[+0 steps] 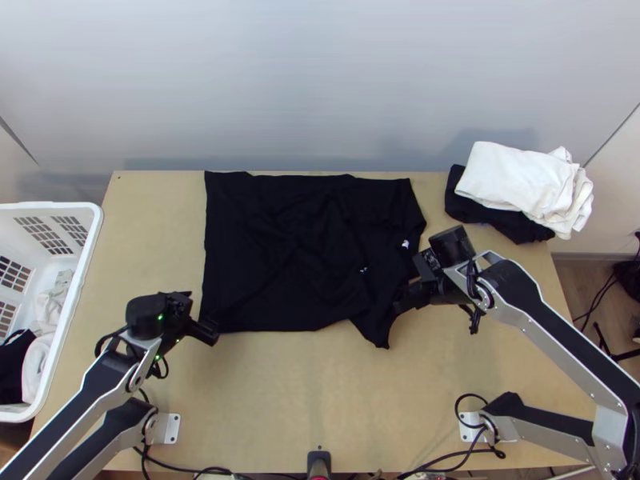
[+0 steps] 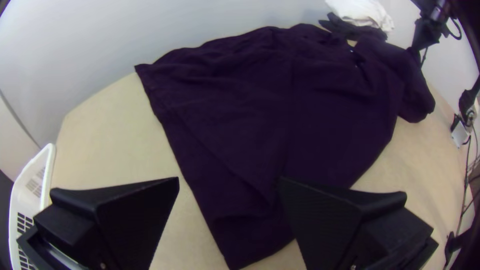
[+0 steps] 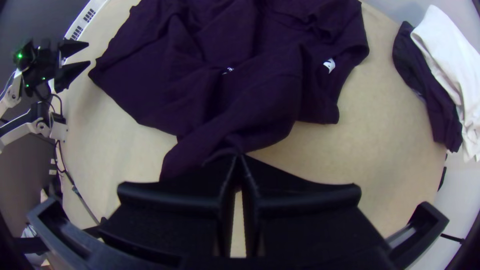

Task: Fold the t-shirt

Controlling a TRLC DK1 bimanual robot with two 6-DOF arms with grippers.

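Right gripper [image 1: 399, 306] pinching the t-shirt [image 1: 280, 240]'s near edge, left gripper [image 1: 203, 316] hanging with fingers apart beside a corner.
A cloth pile [image 1: 512, 180] is lying far right, a basket [image 1: 97, 220] standing left; the shirt is lying spread, rumpled, mid-table, long axis running left to right, printed end pointing right.

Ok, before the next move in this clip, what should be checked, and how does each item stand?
1. Right gripper has cloth: ok, jaws closed on the near-right part of the t-shirt.
2. Left gripper has cloth: not ok, jaws open by the near-left corner.
3. Left jaws low enough to grasp: not ok.
4. T-shirt smooth: not ok, creased, most clearly towards the right.
5. Folded pile apart from the t-shirt: ok, table shows between.
6. Laundry basket apart from the t-shirt: ok.
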